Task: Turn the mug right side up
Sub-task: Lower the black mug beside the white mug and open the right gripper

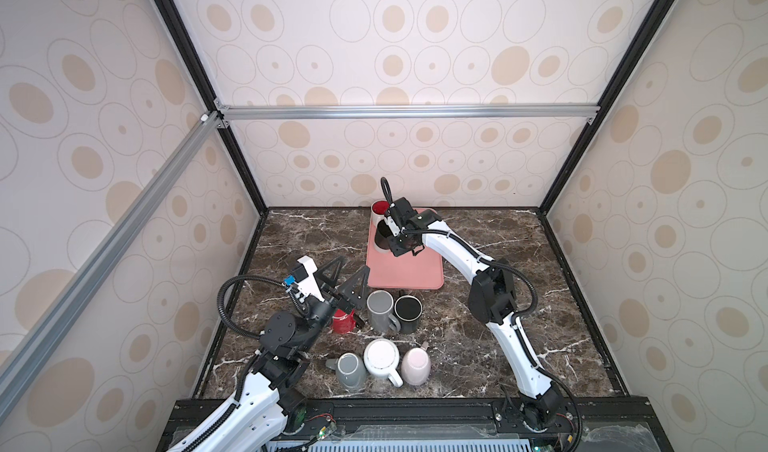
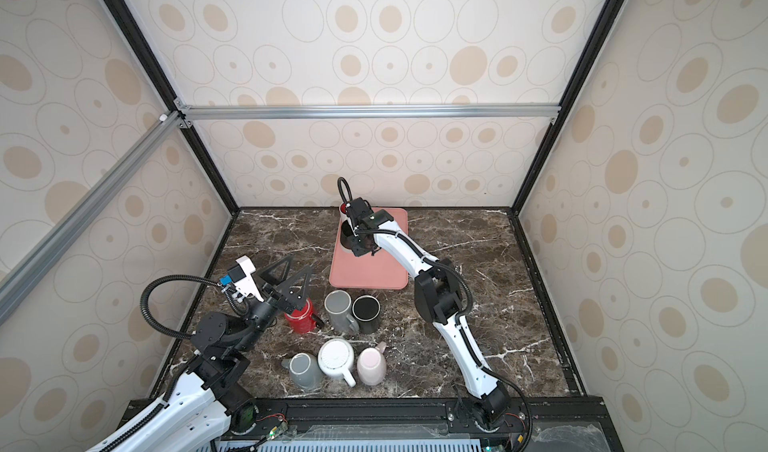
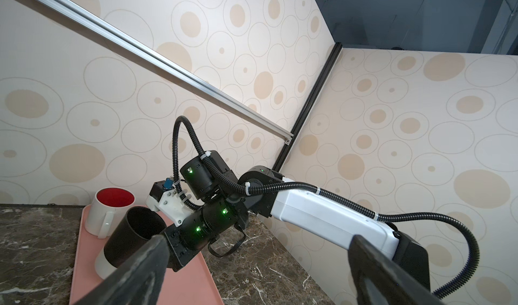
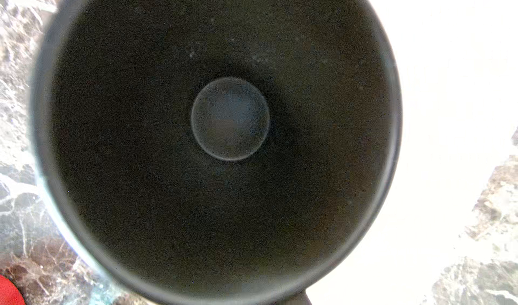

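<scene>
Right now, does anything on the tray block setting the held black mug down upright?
Nothing visible under the black mug. Only the white mug stands close beside it, at the tray's far corner.

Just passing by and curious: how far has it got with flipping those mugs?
Done: a red-lined mug stands upright on the pink tray. In hand: the right jaws hold a dark mug, tilted over the tray. Remaining: the white mug, pink mug and both grey mugs look bottom-up.
</scene>
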### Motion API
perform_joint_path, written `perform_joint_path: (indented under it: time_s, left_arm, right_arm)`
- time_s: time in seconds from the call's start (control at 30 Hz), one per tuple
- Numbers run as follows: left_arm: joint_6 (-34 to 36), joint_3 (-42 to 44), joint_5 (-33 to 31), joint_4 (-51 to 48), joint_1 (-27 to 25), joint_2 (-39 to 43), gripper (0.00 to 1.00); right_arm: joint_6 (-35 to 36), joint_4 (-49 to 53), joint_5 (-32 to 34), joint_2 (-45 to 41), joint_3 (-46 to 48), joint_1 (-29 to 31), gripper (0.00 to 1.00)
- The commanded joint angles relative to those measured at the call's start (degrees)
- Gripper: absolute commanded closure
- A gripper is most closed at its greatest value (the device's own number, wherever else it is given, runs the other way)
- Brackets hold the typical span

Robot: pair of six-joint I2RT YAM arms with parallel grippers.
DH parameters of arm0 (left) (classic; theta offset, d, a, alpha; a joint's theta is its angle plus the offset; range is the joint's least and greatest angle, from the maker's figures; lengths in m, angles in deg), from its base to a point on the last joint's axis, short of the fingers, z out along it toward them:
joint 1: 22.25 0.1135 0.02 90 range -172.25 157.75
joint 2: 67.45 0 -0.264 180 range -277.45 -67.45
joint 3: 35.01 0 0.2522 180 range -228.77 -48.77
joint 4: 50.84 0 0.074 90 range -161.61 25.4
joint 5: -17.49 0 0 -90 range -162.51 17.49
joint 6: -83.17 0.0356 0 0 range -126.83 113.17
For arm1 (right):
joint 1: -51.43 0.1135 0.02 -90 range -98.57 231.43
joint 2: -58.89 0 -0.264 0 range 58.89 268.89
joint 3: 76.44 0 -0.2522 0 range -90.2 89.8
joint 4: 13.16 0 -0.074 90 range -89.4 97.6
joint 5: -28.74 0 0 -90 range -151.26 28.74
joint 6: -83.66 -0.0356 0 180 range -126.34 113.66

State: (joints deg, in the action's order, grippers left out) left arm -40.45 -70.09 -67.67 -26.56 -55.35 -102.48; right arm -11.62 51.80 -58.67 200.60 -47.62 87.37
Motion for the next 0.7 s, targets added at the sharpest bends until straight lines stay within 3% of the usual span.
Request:
perform_joint_path:
  time_s: [0.0, 0.37, 0.67]
  left_arm:
    - [1.0, -0.2, -0.9, 1.0, 0.1, 0.3, 0.01]
    - [0.8, -0.2, -0.8, 1.2, 0.2, -0.5, 0.01]
    - [0.8, -0.1, -0.7, 1.4, 0.1, -1.2, 0.01]
  right_arm:
    - [0.3, -2.0, -0.1, 1.3, -3.9, 0.6, 1.0]
    - [0.4, -1.5, 4.6, 5.5, -7.2, 1.0, 0.96]
    - [0.3, -3.3, 2.9, 5.6, -6.8, 1.3, 0.58]
